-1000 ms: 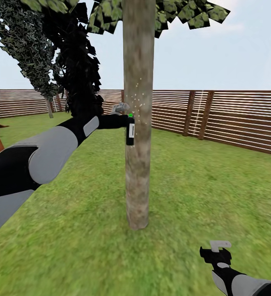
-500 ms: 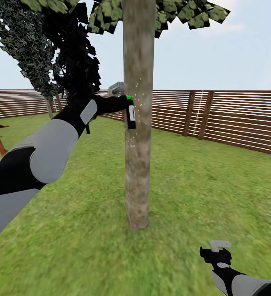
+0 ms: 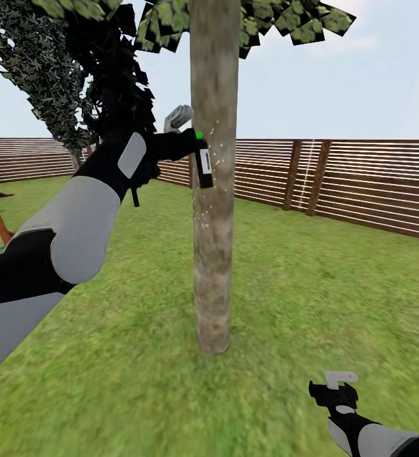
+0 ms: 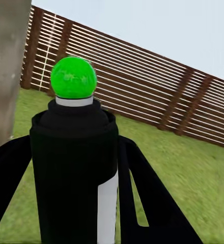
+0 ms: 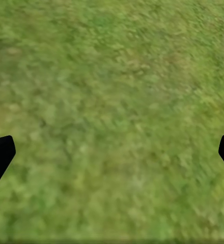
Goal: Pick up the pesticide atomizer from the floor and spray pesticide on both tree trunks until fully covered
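The left arm reaches up and forward across the head view, elbow bent, its gripper (image 3: 187, 145) clamped on the pesticide atomizer (image 3: 202, 167) — the black fingers (image 4: 142, 203) flank the bottle's body. The right arm hangs low, forearm angled inward, its gripper (image 3: 336, 387) spread wide and holding nothing.

The left arm (image 3: 76, 222) has lifted over the last second; the left gripper (image 3: 183, 141) has risen with it, carrying the pesticide atomizer (image 3: 203, 166) pinched between its fingers from the level of the fence's lower slats up to the fence's top rail; the bottle has stayed just in front of the tree trunk (image 3: 213, 209), beyond the fingers; its base now tips slightly toward the trunk where it hung straight before; the white spray specks (image 3: 213, 149) on the bark have stayed where they were, with more now showing lower down, below the bottle.
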